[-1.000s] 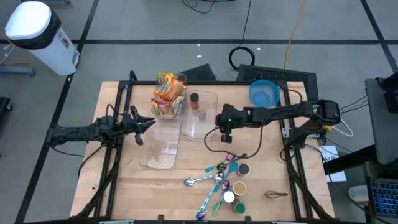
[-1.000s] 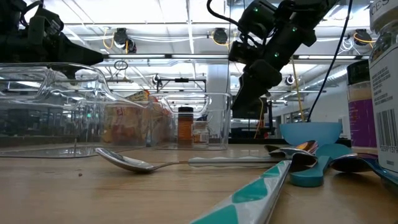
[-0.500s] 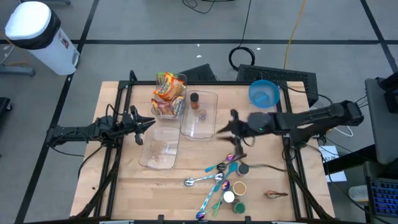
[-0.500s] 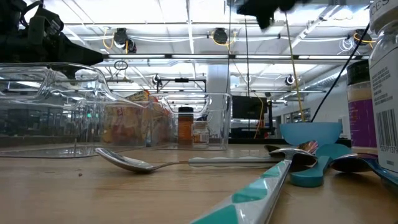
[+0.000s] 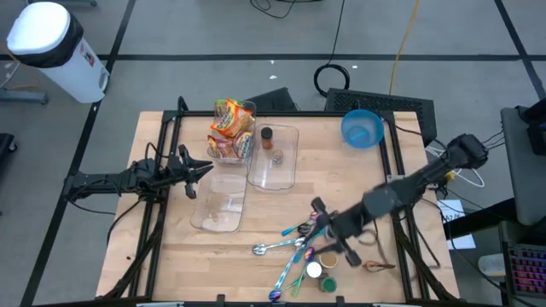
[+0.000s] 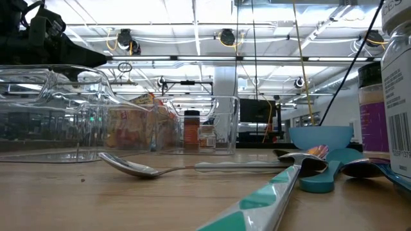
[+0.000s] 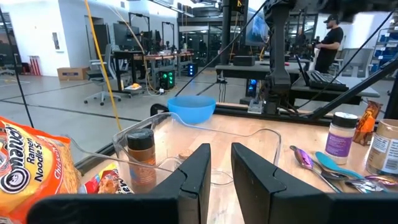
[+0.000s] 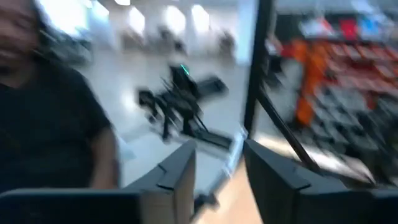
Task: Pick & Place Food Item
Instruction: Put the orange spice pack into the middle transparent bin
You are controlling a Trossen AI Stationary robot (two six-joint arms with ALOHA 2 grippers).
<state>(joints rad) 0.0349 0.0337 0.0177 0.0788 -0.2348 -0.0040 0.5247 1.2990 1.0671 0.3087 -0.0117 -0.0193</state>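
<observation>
At the left of the counter (image 5: 171,256), the left end effector (image 5: 205,168) is seen parked beside an empty clear bin (image 5: 218,203), its fingers set a narrow gap apart and nothing held between them. Behind it, ramen noodle packets (image 5: 230,128) are stacked in a second clear container, and a spice jar (image 5: 267,136) stands in a third clear tray (image 5: 275,158); a blue bowl (image 5: 362,129) sits at the far edge. To the right, the right end effector (image 5: 322,223) is pictured raised high over a scatter of spoons (image 5: 286,246) and small jars (image 5: 322,260), fingers parted and empty. The step in hand is judged to be a withdrawal, with no food item gripped. The right arm must next be drawn back to the counter's right edge.
</observation>
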